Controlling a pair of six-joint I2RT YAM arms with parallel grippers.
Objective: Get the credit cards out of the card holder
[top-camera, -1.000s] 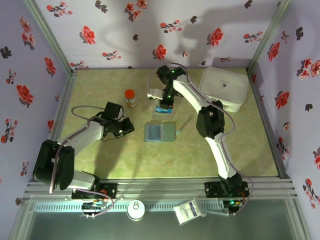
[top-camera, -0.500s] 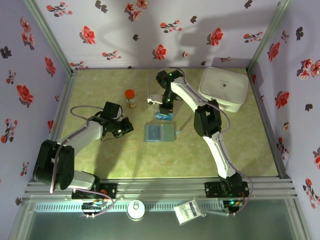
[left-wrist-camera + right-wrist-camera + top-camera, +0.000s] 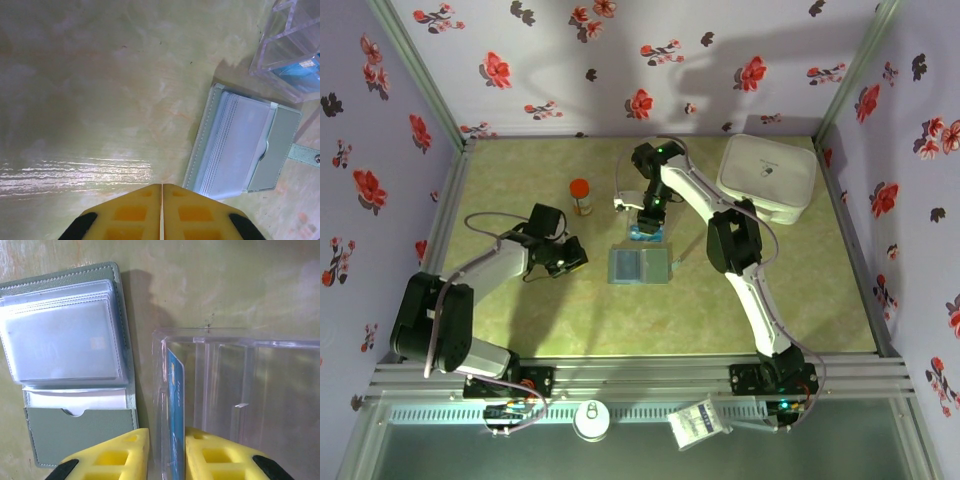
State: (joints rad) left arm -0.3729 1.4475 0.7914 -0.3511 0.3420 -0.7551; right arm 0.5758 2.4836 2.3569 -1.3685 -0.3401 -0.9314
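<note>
Tabletop [image 3: 520,320] of pale green lies bare on the near left side, giving the left arm open room. The left hand [image 3: 161,186] hovers there with its yellow fingers pressed together on nothing, just left of the holder. The small orange-capped bottle [image 3: 581,196] stands behind it, well apart. At the centre the flat grey-blue folding card holder [image 3: 641,265] lies open, its clear sleeves up. A pale card face seems to sit behind them in the right wrist view, though I cannot tell which card it is. Just behind the holder's far edge stands the clear plastic box [image 3: 240,385], and this is where things have changed. Over the last second the right arm has drawn in over the box, and the right hand [image 3: 166,432] has gone from pinched to slightly spread. The light blue credit card [image 3: 175,390] now stands on edge inside the box's wall, between fingers set wider than its thickness. By my judgement it is released, so one card is out. The box wall sits close to both fingers, so a straight lift looks safest. The large white lidded container [image 3: 767,178] on the right is well clear.
</note>
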